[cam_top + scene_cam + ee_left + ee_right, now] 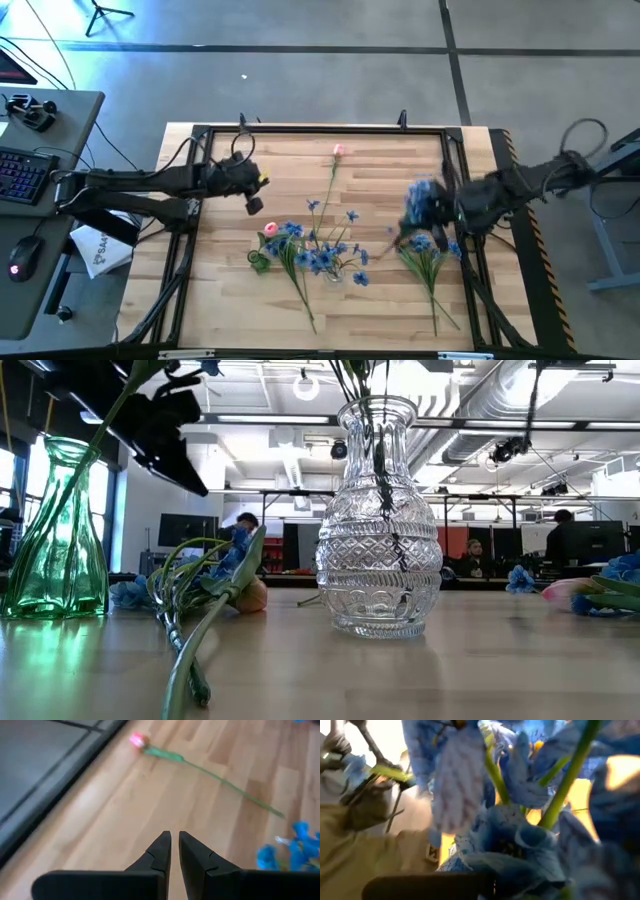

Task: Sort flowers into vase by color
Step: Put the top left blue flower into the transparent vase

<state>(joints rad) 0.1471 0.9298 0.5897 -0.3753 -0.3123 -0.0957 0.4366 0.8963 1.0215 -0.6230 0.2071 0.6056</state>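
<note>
The right gripper (428, 215) is closed, pinching a spray of blue flowers (520, 820) raised off the table, to the right of the clear glass vase (378, 520). Left of that vase hangs the left gripper (173, 851), fingers nearly pressed together and empty. A pink tulip (138, 740) lies beyond the vase; more blue flowers (320, 250) cluster around it.

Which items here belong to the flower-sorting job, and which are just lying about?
Job: blue flowers loose on the table; blue spray that the right gripper is shut on; pink tulip; second pink bud; clear vase; green vase; left gripper, shut and empty.

Lying about: keyboard, mouse on the side desk.
</note>
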